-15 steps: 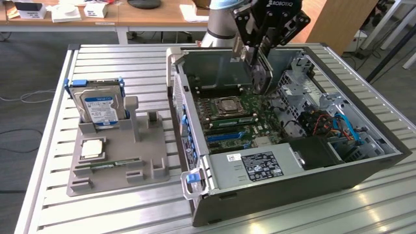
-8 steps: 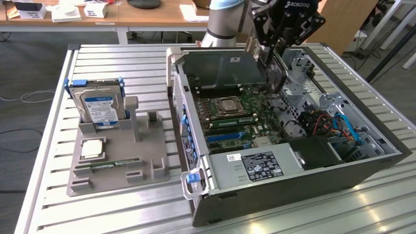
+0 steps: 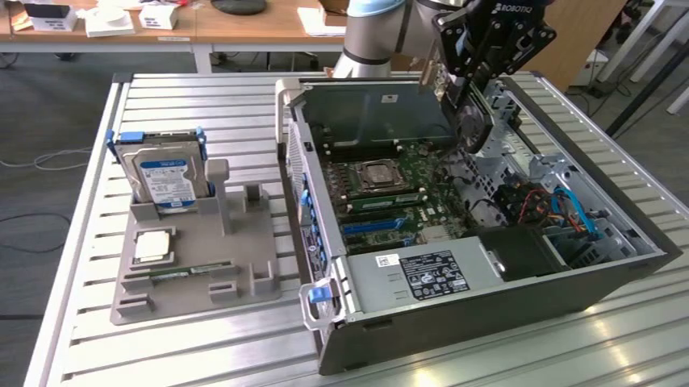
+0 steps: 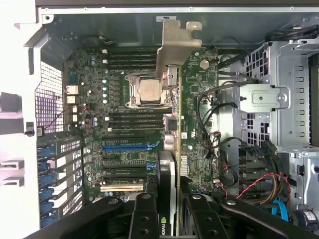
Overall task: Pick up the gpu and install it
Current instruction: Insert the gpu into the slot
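The fingers (image 4: pixel 143 219) hide part of the gpu (image 4: pixel 172 174).

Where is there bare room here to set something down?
Bare slats of the table lie beyond the hard drive, toward the far edge, and between the grey tray and the near edge. The strip between tray and computer case is narrow. Inside the case it is crowded, and the gpu hangs over it.
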